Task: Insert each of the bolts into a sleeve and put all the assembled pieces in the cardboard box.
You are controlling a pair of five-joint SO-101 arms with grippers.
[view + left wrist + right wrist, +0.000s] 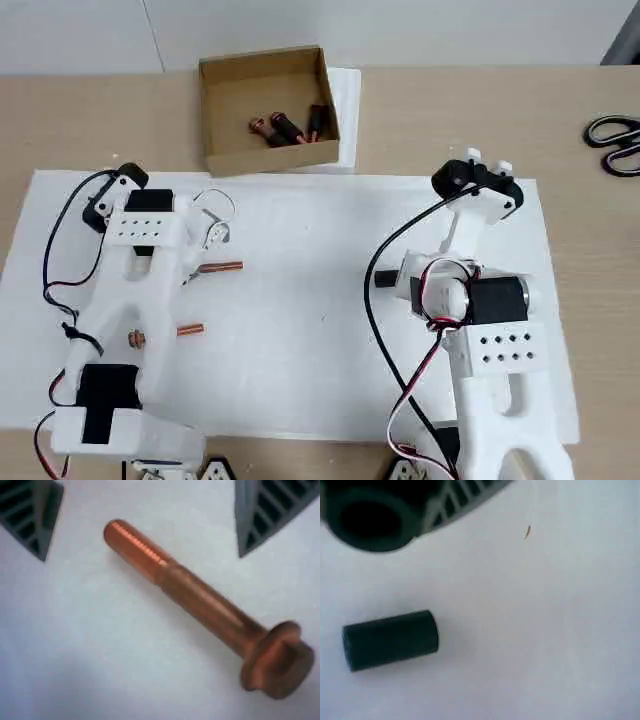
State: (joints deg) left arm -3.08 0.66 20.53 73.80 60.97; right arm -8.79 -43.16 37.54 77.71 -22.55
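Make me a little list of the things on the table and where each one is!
left pincer: open, poised over a bolt
bolt: lying flat on the white sheet
sleeve: lying on its side on the sheet, loose
cardboard box: holds some assembled pieces
scissors: off at the table's edge

High view: the scissors are running off the picture's edge, with the handles alone showing. The left arm is covering one end of the upper bolt and is crossing the lower bolt. The right arm is hiding part of a sleeve and is leaving the frame at its base. The pieces in the cardboard box are showing small but can be counted.

Left wrist view: the fingers of the left gripper are being cut off by the edge, and the bolt head is blurring.

Right wrist view: a dark tube end is being cut off by the edge.
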